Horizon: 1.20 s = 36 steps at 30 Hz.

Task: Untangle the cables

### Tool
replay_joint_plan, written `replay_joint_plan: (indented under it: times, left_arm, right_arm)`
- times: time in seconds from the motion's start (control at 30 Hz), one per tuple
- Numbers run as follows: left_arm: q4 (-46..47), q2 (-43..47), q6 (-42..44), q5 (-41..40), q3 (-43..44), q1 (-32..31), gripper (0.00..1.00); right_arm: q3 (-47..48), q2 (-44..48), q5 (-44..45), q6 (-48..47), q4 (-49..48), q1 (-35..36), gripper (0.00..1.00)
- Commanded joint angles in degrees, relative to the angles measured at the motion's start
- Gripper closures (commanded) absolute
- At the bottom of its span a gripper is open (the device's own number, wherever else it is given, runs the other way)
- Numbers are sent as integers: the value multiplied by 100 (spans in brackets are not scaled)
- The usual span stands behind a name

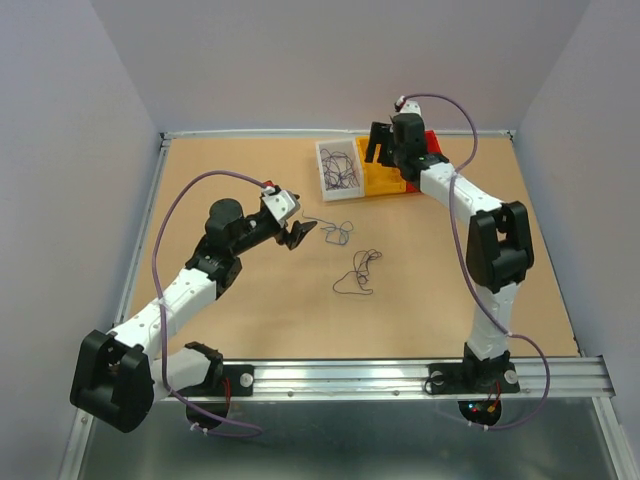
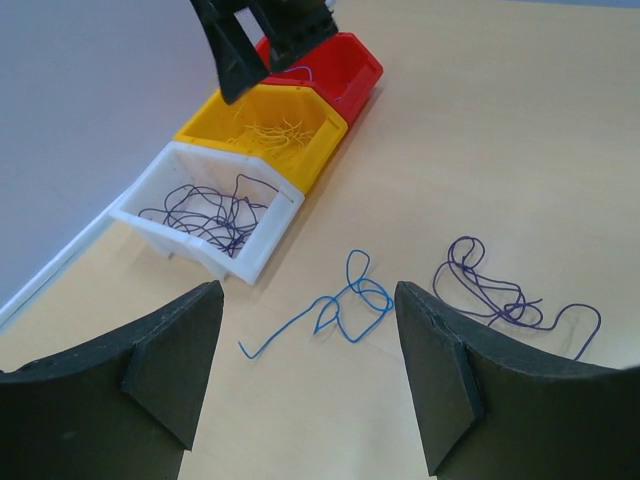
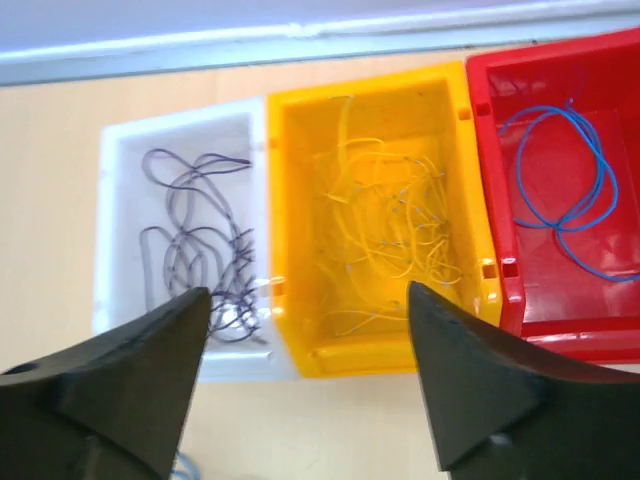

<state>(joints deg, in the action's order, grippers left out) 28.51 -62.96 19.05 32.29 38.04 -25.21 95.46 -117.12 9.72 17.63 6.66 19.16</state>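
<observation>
Where the surface lies bare: a flat tan board [image 1: 250, 310] is seen, edged by a pale metal frame and closed at the near side by a silver metal rail [image 1: 380, 375], to which both arm bases are bolted.
Room: the surface is enclosed on three sides by plain, pale lilac-grey walls [image 1: 80, 120].
Bins: a white plastic bin [image 3: 115, 220], a yellow plastic bin [image 3: 300, 160] and a red plastic bin [image 3: 545, 285] are set touching in a row near the far edge.
Sorted cables: dark purple wires [image 3: 195, 260] are held in the white bin, thin yellow wires [image 3: 390, 235] in the yellow bin, and a looped blue wire [image 3: 556, 226] in the red bin.
Loose cables: a curly blue strand [image 2: 352, 292] and a curly dark purple strand [image 2: 495, 295] are laid on the bare surface in front of the bins, near each other but apart.
Left gripper [image 2: 308, 300]: it is placed just beside the curly blue strand; its jaws are spread wide and nothing is gripped.
Right gripper [image 3: 308, 295]: it is held above the yellow plastic bin; its jaws are spread wide and nothing is gripped.
</observation>
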Motion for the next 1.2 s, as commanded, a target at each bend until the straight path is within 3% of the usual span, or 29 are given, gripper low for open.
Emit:
replay_joint_plan:
  times: [0.0,0.1,0.53,0.83,1.17]
  left_arm:
    - [181,91,99,-74,98,-63,19]
    - [181,117,90,-109,89,-80,19]
    - [312,372,-24,-504,2,-54,19]
    - [576,407,-411,-514,-34,341,19]
    - [585,346,-419,-487,-16,385,19]
  right_arm:
    - [-457,698,-224,-163,-103,220,10]
    - [-879,1014,-435,-400,-85,395,0]
    - [-2136,1201,-673,-822,-121,1327,0]
    - [-2084,550,-726,-849,-191,1784,0]
    - [-1944,128,47,-612,-103,2057,0]
